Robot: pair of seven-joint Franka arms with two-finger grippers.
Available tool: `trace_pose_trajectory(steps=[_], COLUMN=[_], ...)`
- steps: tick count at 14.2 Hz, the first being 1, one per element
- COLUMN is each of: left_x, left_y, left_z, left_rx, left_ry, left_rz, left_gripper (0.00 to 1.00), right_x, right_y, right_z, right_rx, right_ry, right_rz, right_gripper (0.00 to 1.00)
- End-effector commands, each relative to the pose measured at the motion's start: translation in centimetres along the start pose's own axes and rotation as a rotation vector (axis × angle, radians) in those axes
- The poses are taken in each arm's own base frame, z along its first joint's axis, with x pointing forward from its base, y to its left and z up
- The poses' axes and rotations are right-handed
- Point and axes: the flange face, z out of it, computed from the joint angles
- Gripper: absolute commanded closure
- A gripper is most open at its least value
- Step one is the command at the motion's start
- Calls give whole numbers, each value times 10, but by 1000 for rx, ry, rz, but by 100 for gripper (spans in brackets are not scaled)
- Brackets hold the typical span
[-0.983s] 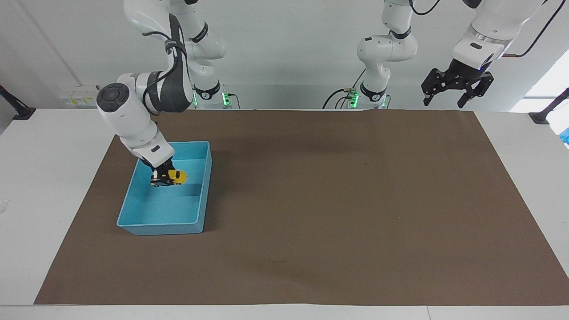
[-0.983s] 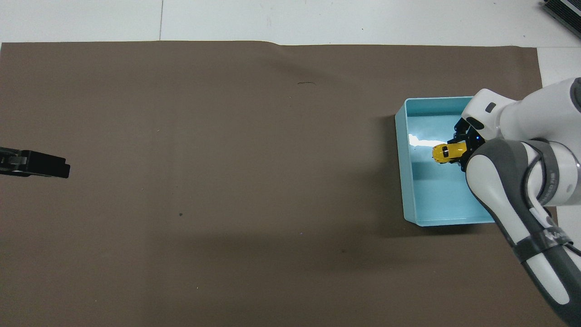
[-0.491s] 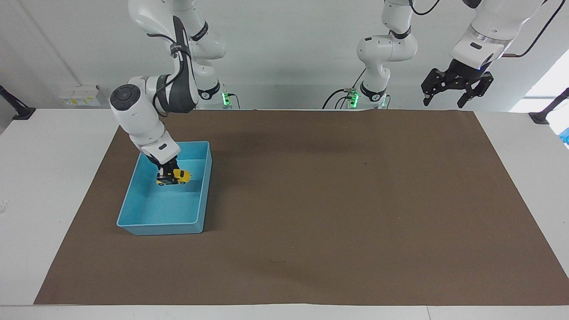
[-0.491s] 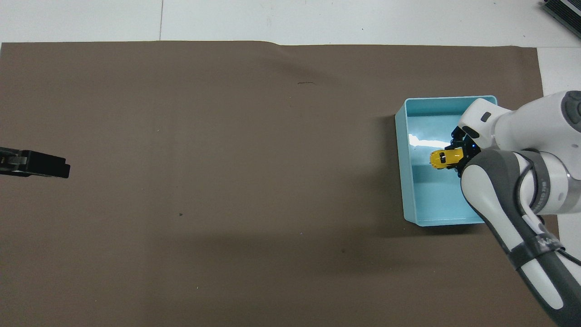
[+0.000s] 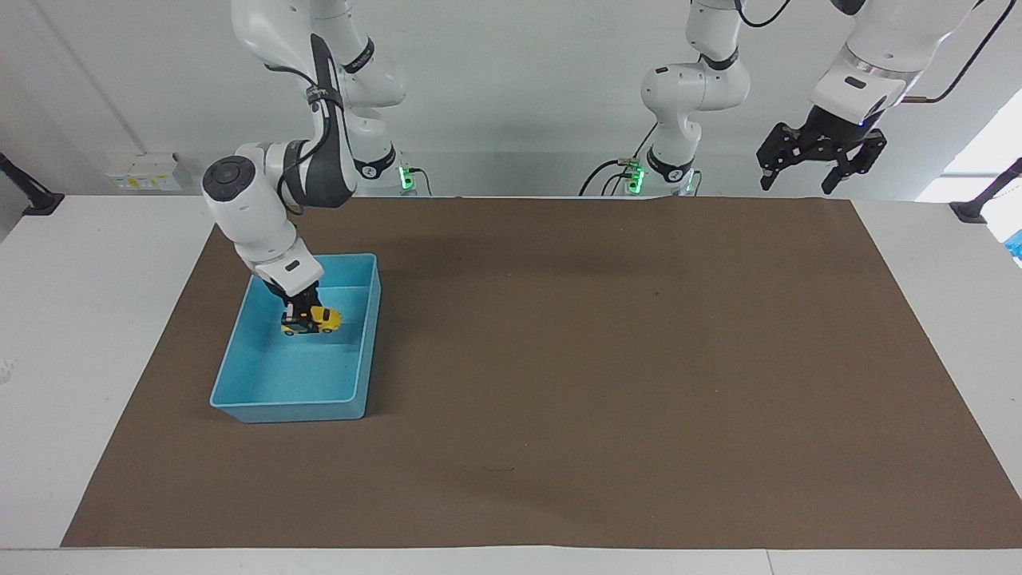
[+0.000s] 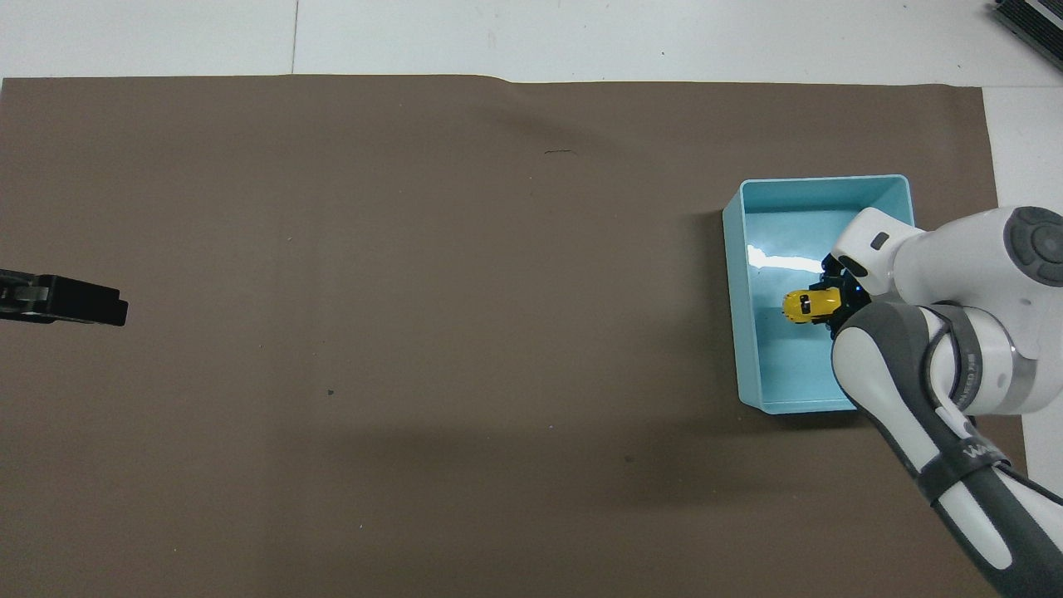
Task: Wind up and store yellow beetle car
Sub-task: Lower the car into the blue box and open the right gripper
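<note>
Brown mat point(image 5: 559, 359) covers the white table point(image 5: 80, 319); at nine o'clock, the right gripper point(image 5: 302, 313) clamps the yellow beetle car point(image 5: 313, 320) over the blue tray point(image 5: 363, 351); the left gripper point(image 5: 821, 164) hangs open at two o'clock.

Bright even light, soft shadows — glare inside blue tray point(image 6: 818, 183), sharp focus

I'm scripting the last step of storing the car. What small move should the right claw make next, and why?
Probably open and let go. The right claw is shut on the car, in the half of the tray nearer the robots. Whether its wheels touch the floor is unclear, so ease down first. The left claw waits, raised.
</note>
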Motion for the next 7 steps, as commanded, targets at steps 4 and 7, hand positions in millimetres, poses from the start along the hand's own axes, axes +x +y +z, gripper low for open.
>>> trace_pose_trajectory(steps=[4, 7], left_x=[-4, -4], left_y=[-3, -3], left_z=[-6, -6], left_rx=[-14, -14], left_ry=[-3, -3], left_rz=[-2, -2], left_gripper=[0, 0], right_x=[-6, -7], right_y=[-12, -11], right_z=[13, 22], right_rx=[-34, -31], right_ry=[-6, -6], right_rz=[-21, -25], right_gripper=[92, 92])
